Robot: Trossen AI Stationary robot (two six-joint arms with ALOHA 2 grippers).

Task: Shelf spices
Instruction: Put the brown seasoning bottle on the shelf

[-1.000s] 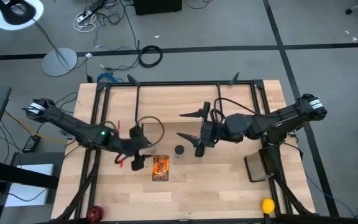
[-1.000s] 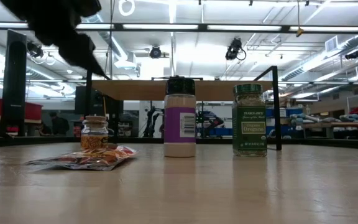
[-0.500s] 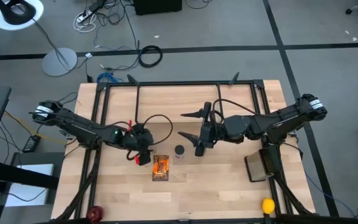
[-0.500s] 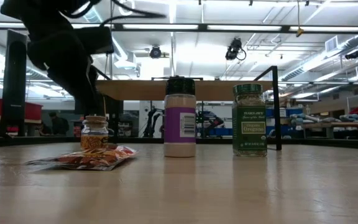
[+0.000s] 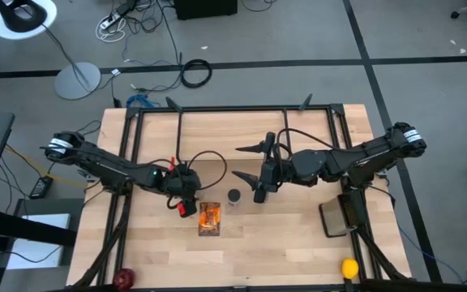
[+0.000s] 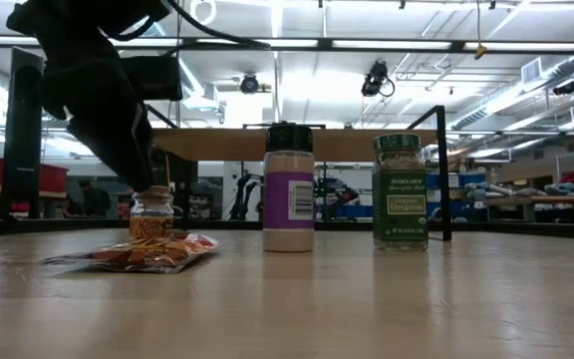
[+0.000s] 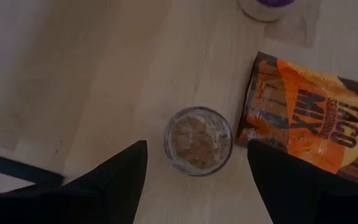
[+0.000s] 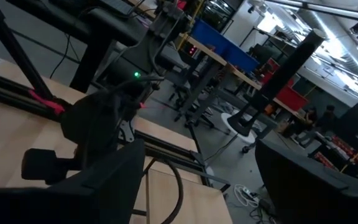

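Observation:
The tiny pale-capped jar stands upright on the table beside the flat orange packet, which lies flat. My left gripper is open above the jar, one finger on either side, with gaps showing. In the low view the jar, the purple-labelled jar and the green-lidded jar stand in a row before the shelf's top board. My right gripper hovers open by the purple-labelled jar.
A yellow ball lies at the table's near right corner, and a dark pad sits by the right arm's base. A red object is at the near left corner. Black frame rails run along the table's sides.
My left gripper has moved toward the table's right and come down over the tiny jar, ending with its fingers on either side of the cap. The jars and the packet have stayed put.

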